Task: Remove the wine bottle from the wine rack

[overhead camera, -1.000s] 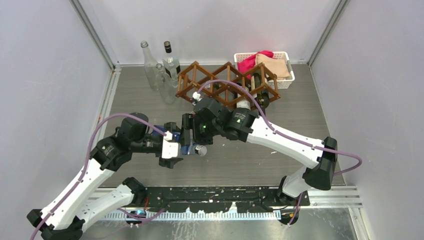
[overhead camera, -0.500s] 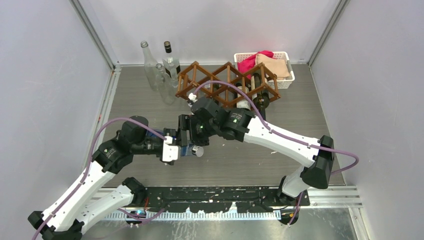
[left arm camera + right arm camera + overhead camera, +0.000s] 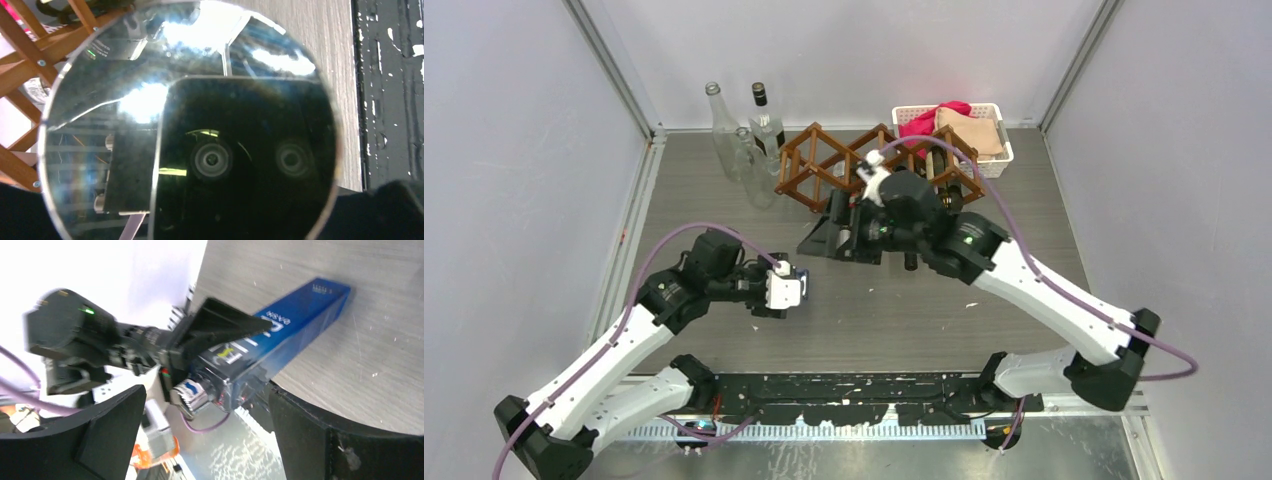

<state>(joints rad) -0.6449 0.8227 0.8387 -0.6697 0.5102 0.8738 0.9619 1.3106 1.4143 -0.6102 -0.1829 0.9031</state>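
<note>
1. Wine bottle (image 3: 300,310), blue and square-sided with a silver cap (image 3: 192,392), is off the wine rack (image 3: 879,165). It is clamped in the left gripper (image 3: 790,288), at about 7 o'clock from the rack in the top view and well apart from it.
2. The top view hardly shows the bottle, because the gripper covers nearly all of it. The right wrist view shows its whole length, with the left gripper's black fingers (image 3: 220,325) pressed on the body close to the cap.
3. In the right wrist view the long axis runs from the cap at 8 o'clock to the flat base at 2 o'clock. The cap points back toward the left arm's wrist and the base lies over the grey table (image 3: 375,350). Whether the base touches the table cannot be told.
4. The left wrist view is filled by a round mirror-bright disc (image 3: 190,125). Rack slats (image 3: 20,50) show only at its 9 to 10 o'clock edge.
5. The right gripper (image 3: 822,236) has its jaws wide apart and holds nothing. In the top view it sits between the rack and the left gripper.
6. A dark bottle (image 3: 944,195) lies in the rack's right-hand cells. A white basket (image 3: 999,160) stands just behind the rack at 1 o'clock, and upright bottles (image 3: 744,150) stand beside it at 10 o'clock.
</note>
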